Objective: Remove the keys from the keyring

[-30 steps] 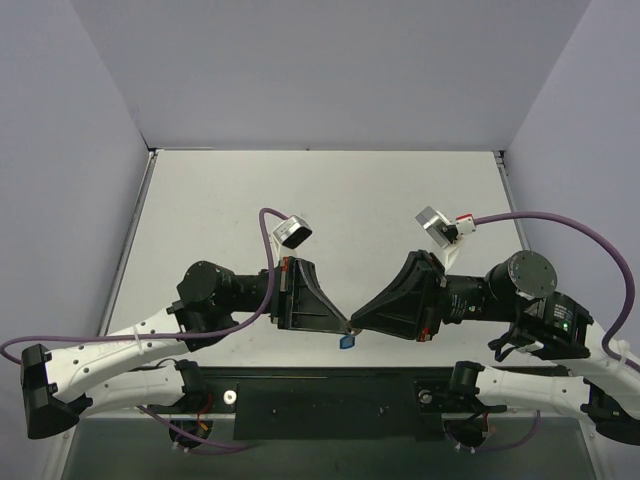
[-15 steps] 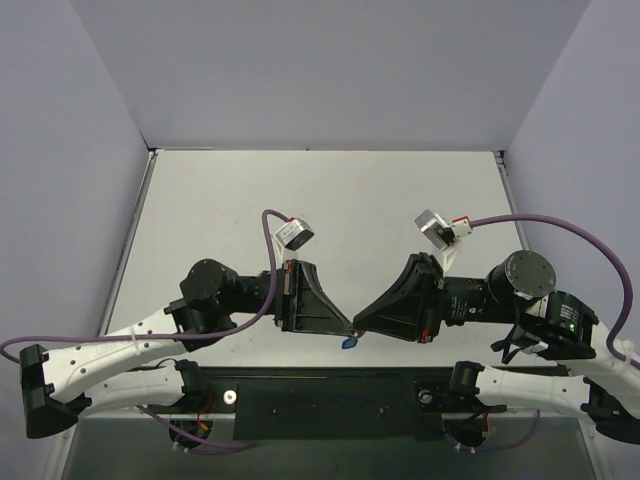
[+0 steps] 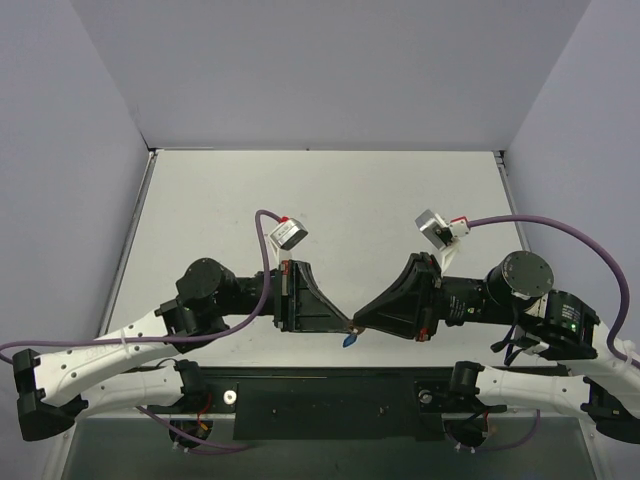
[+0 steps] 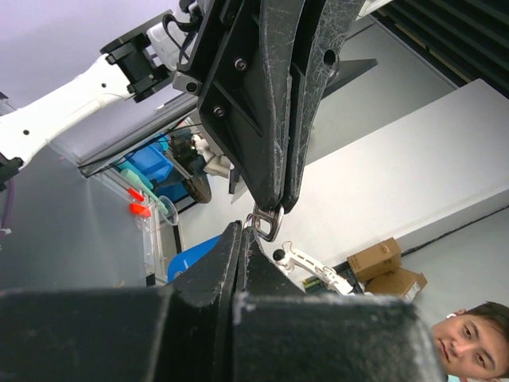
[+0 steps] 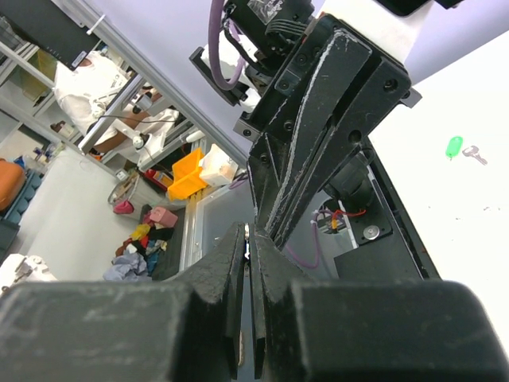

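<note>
Both grippers meet tip to tip above the table's near edge, and the small blue tag of the keyring hangs just under the meeting point. My left gripper is shut, its tips pinching the thin wire ring. My right gripper is shut too. In the left wrist view its fingers come down from above and clamp a small silver metal loop. Edge-on in the right wrist view, a thin metal sliver sits between my right gripper's pads.
A green tag with a small silver key beside it lies on the white table. The black base plate runs along the near edge below the grippers. Walls close off the left, right and far sides.
The left arm's rear links have shifted slightly down and left. Both grippers stay shut and joined at the same spot, the blue tag still hanging beneath.
</note>
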Robot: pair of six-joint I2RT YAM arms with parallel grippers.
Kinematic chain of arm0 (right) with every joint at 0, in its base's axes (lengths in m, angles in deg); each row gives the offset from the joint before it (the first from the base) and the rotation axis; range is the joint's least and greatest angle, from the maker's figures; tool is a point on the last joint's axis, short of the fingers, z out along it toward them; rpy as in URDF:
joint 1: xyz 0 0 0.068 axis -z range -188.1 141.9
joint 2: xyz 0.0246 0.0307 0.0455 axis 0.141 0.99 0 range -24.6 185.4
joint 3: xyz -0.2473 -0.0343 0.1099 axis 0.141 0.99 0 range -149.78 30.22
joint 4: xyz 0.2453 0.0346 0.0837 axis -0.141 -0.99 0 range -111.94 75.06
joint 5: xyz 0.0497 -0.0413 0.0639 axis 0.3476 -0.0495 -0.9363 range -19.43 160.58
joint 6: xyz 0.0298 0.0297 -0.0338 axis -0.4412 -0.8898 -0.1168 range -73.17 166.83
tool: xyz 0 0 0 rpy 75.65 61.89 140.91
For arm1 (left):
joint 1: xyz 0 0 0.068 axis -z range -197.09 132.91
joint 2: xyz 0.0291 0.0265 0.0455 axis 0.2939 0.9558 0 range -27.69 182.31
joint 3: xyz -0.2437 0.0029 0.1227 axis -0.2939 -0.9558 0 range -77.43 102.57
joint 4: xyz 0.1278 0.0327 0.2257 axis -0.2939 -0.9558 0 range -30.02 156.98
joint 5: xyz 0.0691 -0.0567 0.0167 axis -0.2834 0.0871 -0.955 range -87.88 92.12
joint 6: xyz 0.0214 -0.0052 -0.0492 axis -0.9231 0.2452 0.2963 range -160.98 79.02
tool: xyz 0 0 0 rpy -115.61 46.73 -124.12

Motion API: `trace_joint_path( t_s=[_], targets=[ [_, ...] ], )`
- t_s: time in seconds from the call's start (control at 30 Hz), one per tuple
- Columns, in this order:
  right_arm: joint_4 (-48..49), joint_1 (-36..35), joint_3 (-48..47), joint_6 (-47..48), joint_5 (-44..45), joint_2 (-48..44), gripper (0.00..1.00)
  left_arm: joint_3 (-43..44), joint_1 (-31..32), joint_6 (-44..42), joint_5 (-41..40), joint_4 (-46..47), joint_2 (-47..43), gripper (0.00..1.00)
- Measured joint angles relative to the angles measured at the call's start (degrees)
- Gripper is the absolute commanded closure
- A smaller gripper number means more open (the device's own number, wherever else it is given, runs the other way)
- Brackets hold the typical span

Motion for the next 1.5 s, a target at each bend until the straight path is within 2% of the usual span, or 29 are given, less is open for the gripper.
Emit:
trace_joint_path(
  t_s=[0.6, 0.9, 1.0, 1.13, 1.37, 1.5],
  targets=[
    [-0.76, -0.07, 3.06, -1.42, 9.73, -2.49, 1.0, 3.61, 0.02, -8.96, -7.82, -13.25, -2.16, 1.0],
    [-0.79, -0.33, 4.22, -3.3, 13.2, -2.64, 1.0, 3.85, 0.02, -10.58, -9.97, -15.96, -2.95, 1.0],
    [-0.79, -0.33, 4.33, -3.93, 13.51, -2.4, 0.85, 3.85, 0.02, -10.82, -10.19, -16.52, -3.23, 1.0],
    [-0.5, -0.33, 4.79, -4.83, 14.27, -1.9, 0.73, 3.85, 0.15, -11.04, -10.23, -16.72, -3.3, 1.0],
    [0.55, -0.33, 6.03, -5.86, 14.21, -1.29, 0.71, 3.85, 0.2, -11.39, -10.29, -17.22, -3.5, 1.0],
    [0.59, -0.33, 6.14, -6.27, 14.01, -1.25, 0.76, 3.85, 0.2, -11.41, -10.32, -17.4, -3.63, 1.0]
  ],
)
